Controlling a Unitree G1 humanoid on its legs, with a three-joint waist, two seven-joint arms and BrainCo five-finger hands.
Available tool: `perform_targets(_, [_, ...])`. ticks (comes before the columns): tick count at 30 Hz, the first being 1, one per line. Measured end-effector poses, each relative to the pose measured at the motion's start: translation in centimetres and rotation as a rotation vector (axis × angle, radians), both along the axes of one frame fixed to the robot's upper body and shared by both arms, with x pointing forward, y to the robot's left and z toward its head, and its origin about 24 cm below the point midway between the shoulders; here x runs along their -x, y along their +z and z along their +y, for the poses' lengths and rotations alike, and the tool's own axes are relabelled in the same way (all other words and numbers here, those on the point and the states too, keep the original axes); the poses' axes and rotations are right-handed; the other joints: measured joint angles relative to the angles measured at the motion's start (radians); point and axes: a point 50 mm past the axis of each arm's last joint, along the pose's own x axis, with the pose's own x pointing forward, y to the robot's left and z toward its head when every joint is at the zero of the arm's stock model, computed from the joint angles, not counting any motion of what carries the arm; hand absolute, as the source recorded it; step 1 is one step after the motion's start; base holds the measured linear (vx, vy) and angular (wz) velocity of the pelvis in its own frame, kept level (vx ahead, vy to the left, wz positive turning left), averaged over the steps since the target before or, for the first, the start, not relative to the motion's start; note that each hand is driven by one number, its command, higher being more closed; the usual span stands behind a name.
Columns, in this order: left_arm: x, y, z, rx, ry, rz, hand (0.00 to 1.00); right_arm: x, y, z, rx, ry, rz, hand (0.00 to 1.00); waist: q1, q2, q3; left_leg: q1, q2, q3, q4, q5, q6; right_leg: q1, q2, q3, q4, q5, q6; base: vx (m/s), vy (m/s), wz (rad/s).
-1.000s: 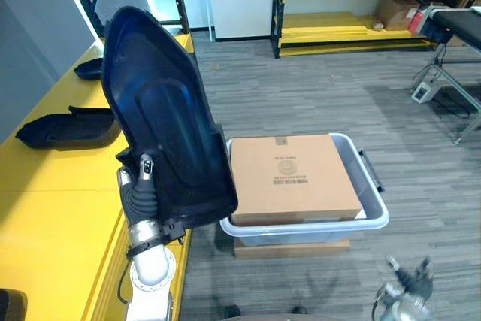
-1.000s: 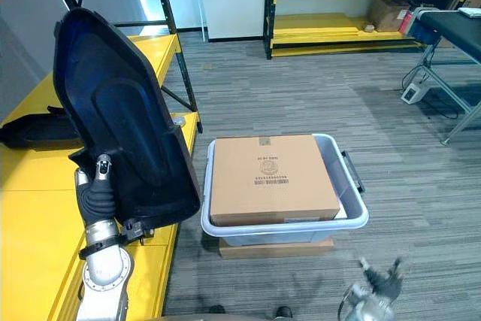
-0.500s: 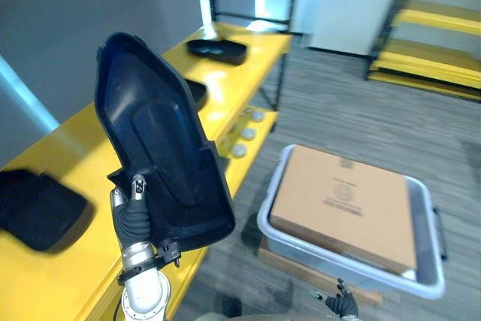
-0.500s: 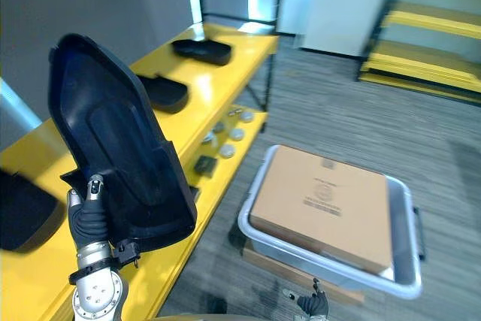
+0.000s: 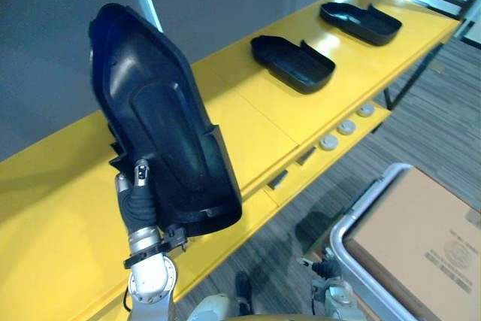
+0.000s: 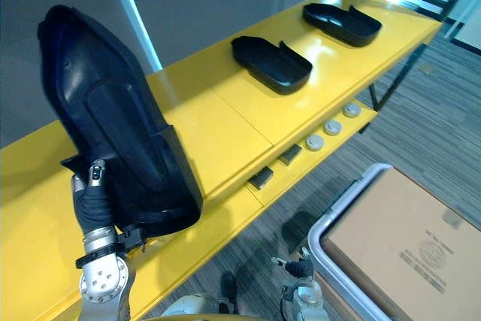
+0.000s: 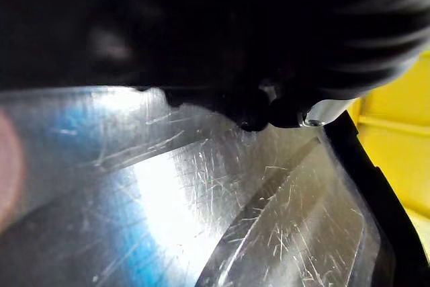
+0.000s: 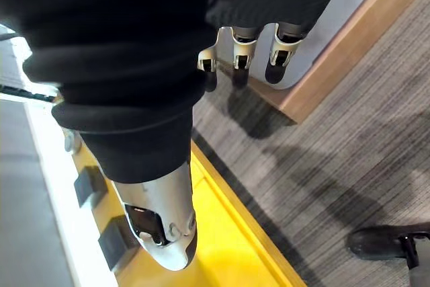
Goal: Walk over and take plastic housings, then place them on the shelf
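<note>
Beside yellow shelf [image 5: 248, 122], left hand [image 5: 137, 201] grips housing [image 5: 161, 125]; bin [image 5: 338, 246] holds cardboard box [image 5: 421, 238].

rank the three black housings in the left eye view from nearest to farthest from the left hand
1. Held housing, gripped in the left hand.
2. Middle housing, midway along the yellow shelf.
3. Far housing, at its far end.
</note>
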Motion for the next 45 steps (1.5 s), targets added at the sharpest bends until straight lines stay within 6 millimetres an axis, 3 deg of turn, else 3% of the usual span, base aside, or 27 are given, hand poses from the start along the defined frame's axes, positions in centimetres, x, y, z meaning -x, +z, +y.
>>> perform_targets(2, [-0.8, 0.5, -0.4, -0.019, -0.030, -0.031, 1.00, -0.1, 0.0, 0.6, -0.011, 0.013, -0.003, 0.00, -0.018, -0.009, 0.006, 0.025, 0.001, -0.088, -0.005, -0.004, 0.000, -0.155, 0.165, 0.388, 0.109, -0.132, 0.030, 0.16, 0.023, 1.08])
perform_targets(3, [-1.0, 0.6, -0.5, -0.023, -0.043, -0.038, 1.00, 0.0, 0.1, 0.5, -0.009, 0.011, -0.005, 0.00, -0.027, -0.014, 0.010, 0.040, -0.003, -0.123, -0.005, -0.001, -0.006, -0.194, 0.220, 0.501, 0.118, -0.167, 0.045, 0.15, 0.008, 1.12])
perform_targets(5, [-1.3, 0.5, -0.8, -0.025, -0.053, -0.037, 1.00, 0.2, 0.3, 0.4, 0.000, 0.013, -0.018, 0.00, -0.052, -0.022, 0.008, 0.054, -0.026, -0.199, 0.009, -0.004, -0.013, -0.246, 0.296, 0.655, 0.115, -0.205, 0.082, 0.22, -0.024, 1.46])
perform_targets(7, [-1.4, 0.4, -0.9, -0.024, -0.059, -0.034, 1.00, 0.8, 0.3, 0.3, 0.003, 0.009, -0.017, 0.00, -0.048, -0.034, 0.010, 0.066, -0.051, -0.263, 0.024, -0.015, -0.026, -0.266, 0.320, 0.738, 0.072, -0.201, 0.081, 0.17, -0.076, 1.57])
perform_targets(9, [-1.1, 0.2, -1.0, -0.025, -0.063, -0.021, 1.00, 1.4, 0.1, 0.8, -0.006, 0.022, 0.001, 0.00, -0.024, -0.062, 0.002, 0.056, -0.068, -0.298, 0.070, -0.049, -0.048, -0.254, 0.293, 0.713, -0.078, -0.111, 0.056, 0.17, -0.146, 1.03])
perform_targets(11, [-0.7, -0.4, -1.0, -0.020, -0.054, 0.010, 1.00, 0.9, 0.4, 0.8, -0.005, 0.027, -0.020, 0.00, -0.007, -0.056, -0.011, 0.014, -0.050, -0.309, 0.146, -0.083, -0.090, -0.196, 0.297, 0.647, -0.174, -0.115, 0.064, 0.13, -0.173, 0.64])
perform_targets(13, [-0.5, -0.7, -1.2, -0.014, -0.059, 0.024, 1.00, 0.5, 0.8, 0.7, 0.000, 0.023, -0.047, 0.00, 0.015, -0.053, -0.011, 0.000, -0.022, -0.287, 0.166, -0.088, -0.097, -0.147, 0.314, 0.601, -0.251, -0.105, 0.054, 0.09, -0.178, 0.52])
perform_targets(17, [0.1, -1.3, -1.1, 0.008, -0.039, 0.061, 1.00, 0.6, 0.7, 0.4, 0.007, 0.017, -0.045, 0.00, 0.016, -0.056, -0.019, 0.024, 0.009, -0.286, 0.151, -0.090, -0.101, -0.080, 0.341, 0.551, -0.312, -0.082, 0.039, 0.04, -0.118, 0.23])
perform_targets(21, [0.1, -1.4, -1.1, 0.015, -0.038, 0.065, 1.00, 1.2, 0.5, 0.4, 0.005, 0.010, -0.029, 0.00, 0.014, -0.056, -0.026, 0.024, 0.006, -0.304, 0.134, -0.083, -0.106, -0.066, 0.338, 0.508, -0.325, -0.081, 0.039, 0.00, -0.041, 0.32])
perform_targets(24, [0.0, -1.4, -1.1, 0.014, -0.035, 0.060, 1.00, 2.0, 0.3, 0.3, 0.004, -0.001, -0.008, 0.00, 0.013, -0.057, -0.027, 0.010, -0.017, -0.343, 0.115, -0.041, -0.121, -0.062, 0.314, 0.438, -0.326, -0.082, 0.040, -0.05, -0.013, 0.62])
perform_targets(25, [0.0, -1.3, -1.1, 0.014, -0.036, 0.055, 1.00, 2.1, 0.3, 0.2, 0.006, -0.010, -0.007, 0.00, 0.010, -0.051, -0.028, -0.007, 0.000, -0.282, 0.104, -0.066, -0.125, -0.067, 0.307, 0.410, -0.327, -0.081, 0.039, -0.11, 0.013, 0.73])
perform_targets(26, [-0.1, -1.2, -1.0, 0.010, -0.032, 0.054, 1.00, 2.0, 0.2, 0.4, 0.001, -0.011, -0.006, 0.00, 0.010, -0.049, -0.027, -0.035, 0.065, -0.120, 0.156, -0.090, -0.107, -0.073, 0.301, 0.389, -0.329, -0.080, 0.037, -0.10, -0.002, 0.65])
perform_targets(27, [-0.1, -1.3, -1.0, 0.010, -0.029, 0.055, 1.00, 1.8, 0.3, 0.3, 0.005, -0.007, -0.011, 0.00, 0.010, -0.046, -0.026, -0.052, 0.106, -0.055, 0.195, -0.094, -0.112, -0.078, 0.299, 0.383, -0.320, -0.080, 0.037, -0.07, -0.008, 0.40])
perform_targets(28, [0.0, -1.4, -0.9, 0.011, -0.024, 0.061, 1.00, 1.8, 0.2, 0.0, 0.011, -0.007, -0.004, 0.00, 0.010, -0.044, -0.024, -0.070, 0.189, 0.023, 0.279, -0.109, -0.117, -0.085, 0.292, 0.378, -0.300, -0.080, 0.037, -0.03, 0.037, 0.13])
perform_targets(29, [0.0, -1.4, -0.8, 0.010, -0.019, 0.065, 1.00, 1.6, 0.3, -0.1, 0.017, -0.005, -0.007, 0.00, 0.005, -0.048, -0.023, -0.070, 0.250, 0.039, 0.346, -0.129, -0.119, -0.089, 0.272, 0.379, -0.284, -0.080, 0.037, -0.09, 0.146, 0.01])
perform_targets(31, [0.1, -1.5, -0.6, 0.006, -0.013, 0.065, 1.00, 1.5, 0.2, -0.4, 0.024, 0.000, -0.003, 0.00, -0.007, -0.051, -0.031, -0.059, 0.312, 0.030, 0.404, -0.136, -0.128, -0.108, 0.234, 0.387, -0.272, -0.085, 0.045, -0.12, 0.256, -0.14])
perform_targets(32, [0.0, -1.6, -0.6, 0.012, -0.010, 0.062, 1.00, 1.6, -0.1, -0.7, 0.033, 0.005, 0.014, 0.00, -0.020, -0.047, -0.040, -0.049, 0.354, 0.018, 0.413, -0.140, -0.137, -0.125, 0.203, 0.407, -0.275, -0.094, 0.080, -0.08, 0.396, -0.13])
perform_targets(33, [-0.1, -2.2, -0.7, 0.016, -0.018, 0.079, 1.00, 2.0, -0.5, -1.2, 0.045, 0.007, 0.044, 0.00, -0.041, -0.025, -0.053, -0.043, 0.390, -0.023, 0.386, -0.133, -0.138, -0.143, 0.180, 0.414, -0.267, -0.087, 0.108, -0.04, 0.436, -0.05])
perform_targets(34, [-0.1, -2.5, -0.8, 0.017, -0.019, 0.094, 1.00, 2.2, -0.6, -1.5, 0.048, -0.004, 0.060, 0.00, -0.053, -0.012, -0.061, -0.031, 0.402, -0.036, 0.349, -0.110, -0.140, -0.157, 0.166, 0.415, -0.261, -0.079, 0.133, -0.02, 0.502, 0.06])
perform_targets(35, [-0.4, -3.2, -0.9, 0.029, -0.020, 0.121, 1.00, 3.0, -1.0, -2.2, 0.054, -0.029, 0.100, 0.00, -0.065, 0.005, -0.077, 0.000, 0.365, -0.081, 0.282, -0.130, -0.230, -0.174, 0.142, 0.419, -0.261, -0.054, 0.185, 0.01, 0.613, 0.25])
perform_targets(36, [-0.7, -4.0, -0.6, 0.032, -0.004, 0.154, 1.00, 3.4, -1.4, -1.7, 0.027, -0.054, 0.125, 0.00, -0.091, -0.012, -0.078, -0.022, 0.322, -0.092, 0.279, -0.149, -0.257, -0.167, 0.108, 0.412, -0.307, 0.001, 0.187, 0.00, 0.510, 0.26])
perform_targets(39, [-1.5, -4.8, -0.6, 0.030, -0.019, 0.192, 1.00, 3.9, -1.8, -0.9, -0.001, -0.060, 0.148, 0.00, -0.099, -0.038, -0.068, -0.025, 0.271, -0.120, 0.278, -0.163, -0.270, -0.104, 0.083, 0.365, -0.414, 0.146, 0.181, -0.02, 0.411, 0.30])
perform_targets(42, [-1.8, -4.5, -0.6, -0.005, -0.056, 0.180, 1.00, 4.0, -1.9, -0.8, -0.002, -0.056, 0.156, 0.00, -0.092, -0.045, -0.061, -0.022, 0.257, -0.114, 0.308, -0.192, -0.263, -0.110, 0.069, 0.382, -0.399, 0.188, 0.174, -0.07, 0.227, 0.00])
perform_targets(43, [-1.8, -4.6, -0.6, -0.017, -0.062, 0.183, 1.00, 3.8, -1.8, -0.8, 0.003, -0.049, 0.152, 0.00, -0.081, -0.041, -0.059, -0.023, 0.259, -0.092, 0.320, -0.204, -0.257, -0.141, 0.066, 0.390, -0.370, 0.206, 0.139, -0.12, 0.215, -0.62])
perform_targets(44, [-1.8, -4.5, -0.7, -0.014, -0.066, 0.179, 1.00, 3.3, -1.6, -0.9, 0.009, -0.043, 0.136, 0.00, -0.065, -0.047, -0.054, -0.016, 0.257, -0.057, 0.320, -0.205, -0.248, -0.183, 0.060, 0.381, -0.334, 0.241, 0.060, -0.14, 0.211, -0.72])
perform_targets(45, [-1.7, -4.4, -0.8, -0.009, -0.069, 0.176, 1.00, 2.9, -1.4, -1.0, 0.014, -0.037, 0.122, 0.00, -0.064, -0.041, -0.043, -0.014, 0.253, -0.036, 0.310, -0.197, -0.234, -0.194, 0.057, 0.382, -0.329, 0.267, 0.029, -0.23, 0.213, -0.70])
